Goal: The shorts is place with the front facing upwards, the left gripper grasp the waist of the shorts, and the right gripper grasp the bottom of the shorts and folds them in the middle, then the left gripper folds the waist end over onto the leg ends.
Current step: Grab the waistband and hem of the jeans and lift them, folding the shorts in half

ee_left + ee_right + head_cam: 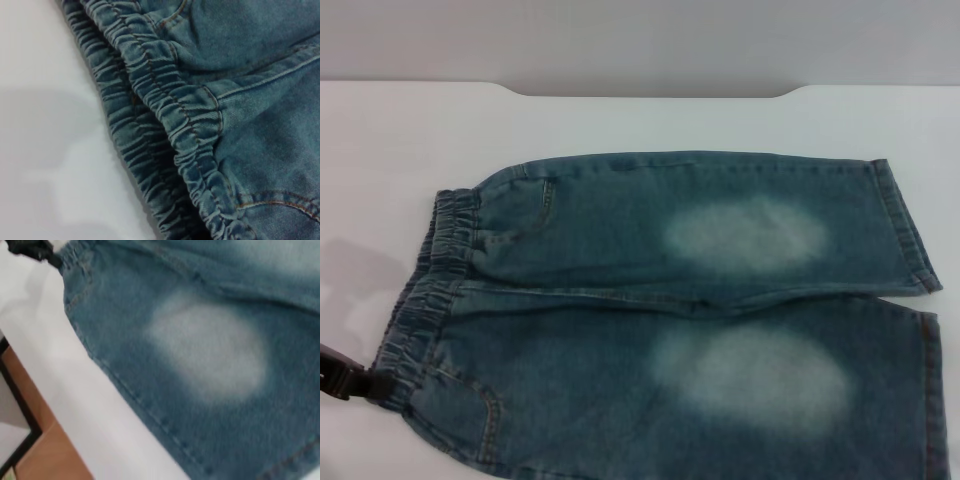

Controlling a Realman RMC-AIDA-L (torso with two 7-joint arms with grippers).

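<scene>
The blue-green denim shorts (700,300) lie flat, front up, a pale faded oval on each leg. Their gathered waist end (430,290) points to the left and the leg ends (910,230) to the right. My left gripper (345,380) shows as a dark clamp at the lower left, touching the near corner of the waistband. Its wrist view is filled by the ruffled elastic band (165,100). The right wrist view looks down on the near leg (200,350) and catches the left gripper (30,250) far off. The right gripper itself is out of view.
The shorts rest on a white table (620,120) whose far edge has a shallow notch. In the right wrist view the table's near edge (75,400) runs close beside the near leg seam, with a wooden floor (45,455) and a black frame (25,410) beyond it.
</scene>
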